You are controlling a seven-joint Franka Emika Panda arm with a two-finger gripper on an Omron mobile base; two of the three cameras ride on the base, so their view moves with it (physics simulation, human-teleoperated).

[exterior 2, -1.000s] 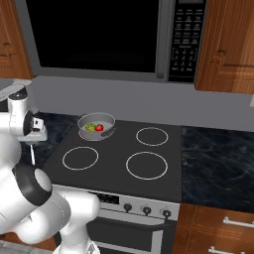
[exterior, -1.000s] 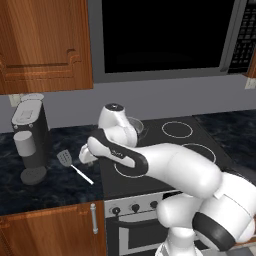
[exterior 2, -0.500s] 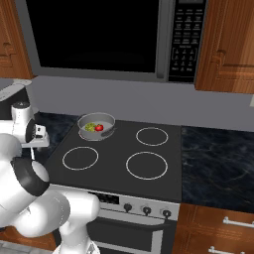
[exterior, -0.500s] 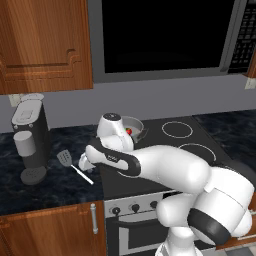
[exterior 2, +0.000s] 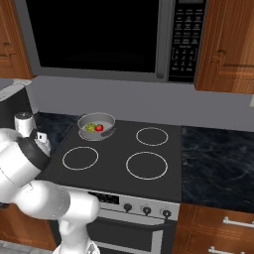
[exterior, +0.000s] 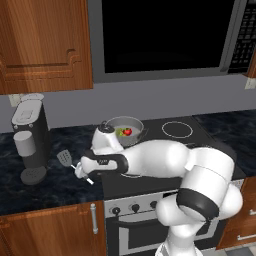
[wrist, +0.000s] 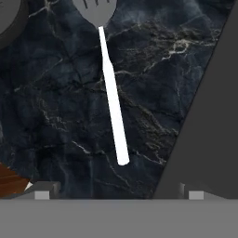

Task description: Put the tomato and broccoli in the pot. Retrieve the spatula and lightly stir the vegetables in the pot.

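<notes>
my jaws: they hung low over the dark marble table (wrist: pixel 56 116), just left of the stove. The two tips sat wide apart at the bottom of the hand view, nothing between them, so they were open and empty.

spatula (wrist: pixel 111 93): it lay flat on the table right under my hand, white handle end nearest me, grey slotted blade pointing away. In the left base view the spatula (exterior: pixel 65 159) blade peeked out just left of my wrist, between me and the coffee machine. I wasn't touching it.

stove (exterior 2: pixel 124 158): its black glass top started just beside the handle's right side in the hand view, and showed four ring burners in the right base view.

coffee machine (exterior: pixel 31 137): it was on the table further left, near the spatula blade, standing upright.

pot (exterior 2: pixel 96 125): it sat on the back left burner, well apart from my hand.

tomato (exterior 2: pixel 99 127): it was inside the pot, red and easy to spot.

broccoli (exterior 2: pixel 90 127): it was also in the pot, right beside the tomato, on its left in the right base view.
</notes>
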